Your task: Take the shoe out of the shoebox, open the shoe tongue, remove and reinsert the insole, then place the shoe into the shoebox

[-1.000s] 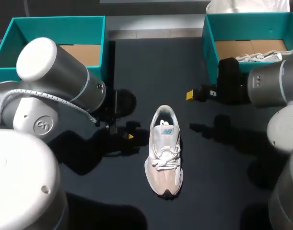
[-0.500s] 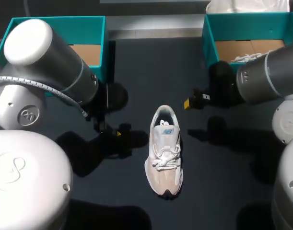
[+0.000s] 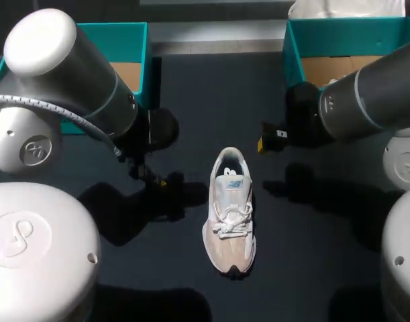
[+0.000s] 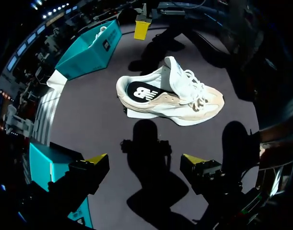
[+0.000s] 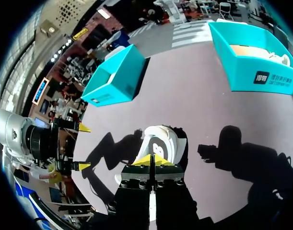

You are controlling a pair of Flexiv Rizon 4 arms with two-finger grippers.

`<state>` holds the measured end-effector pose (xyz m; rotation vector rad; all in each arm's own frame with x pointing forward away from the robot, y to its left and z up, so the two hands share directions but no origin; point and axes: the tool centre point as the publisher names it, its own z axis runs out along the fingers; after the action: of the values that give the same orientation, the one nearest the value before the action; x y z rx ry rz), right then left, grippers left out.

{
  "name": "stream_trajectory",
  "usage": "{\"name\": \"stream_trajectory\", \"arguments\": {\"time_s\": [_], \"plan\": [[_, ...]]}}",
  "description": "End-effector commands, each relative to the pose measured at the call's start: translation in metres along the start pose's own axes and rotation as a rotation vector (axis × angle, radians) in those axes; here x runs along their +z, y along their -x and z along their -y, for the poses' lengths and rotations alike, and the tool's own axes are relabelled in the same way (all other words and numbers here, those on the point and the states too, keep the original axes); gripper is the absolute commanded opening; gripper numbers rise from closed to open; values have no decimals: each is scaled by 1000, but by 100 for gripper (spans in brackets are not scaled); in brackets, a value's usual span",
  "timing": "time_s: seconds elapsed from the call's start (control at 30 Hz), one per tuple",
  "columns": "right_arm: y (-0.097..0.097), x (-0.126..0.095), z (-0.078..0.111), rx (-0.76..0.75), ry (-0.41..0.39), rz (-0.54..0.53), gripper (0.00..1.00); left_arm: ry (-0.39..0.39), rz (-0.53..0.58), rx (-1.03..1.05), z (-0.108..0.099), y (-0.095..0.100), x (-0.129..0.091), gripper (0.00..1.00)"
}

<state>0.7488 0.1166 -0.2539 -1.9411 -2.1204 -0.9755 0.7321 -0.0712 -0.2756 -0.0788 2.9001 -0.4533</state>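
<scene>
the left claw [image 4: 145, 160] hangs spread wide beside the white and beige lace-up sneaker [image 3: 230, 211], which stands outside both boxes on the dark counter [image 3: 191, 87], probably ready for tongue-opening; the right claw [image 5: 153, 163], pinched shut and empty, hovers near its heel.

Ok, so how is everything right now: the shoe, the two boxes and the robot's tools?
White and beige lace-up sneaker: out of the boxes, standing on its sole on the dark table, laced.
Left teal cardboard shoebox: open, brown floor showing.
Right teal cardboard shoebox: open, inside mostly hidden.
Left tool: open, empty, beside the sneaker.
Right tool: shut, empty, near the sneaker's heel.
</scene>
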Motion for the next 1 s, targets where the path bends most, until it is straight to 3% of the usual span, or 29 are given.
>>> {"name": "stream_trajectory", "arguments": {"time_s": [0.03,0.27,0.37,0.67,1.0], "plan": [[-4,2,1,2,4,133,0,-2,2,1,-2,-1,-1,100],[-4,4,6,-20,-1,154,0,-2,2,1,-2,-1,-1,100],[-5,14,12,-30,-18,216,0,-2,2,1,-2,-1,-1,100],[-11,44,5,35,-57,317,0,-2,2,1,-2,-1,-1,100],[-18,82,20,31,-57,346,0,-2,2,1,-2,-1,-1,100]]}}
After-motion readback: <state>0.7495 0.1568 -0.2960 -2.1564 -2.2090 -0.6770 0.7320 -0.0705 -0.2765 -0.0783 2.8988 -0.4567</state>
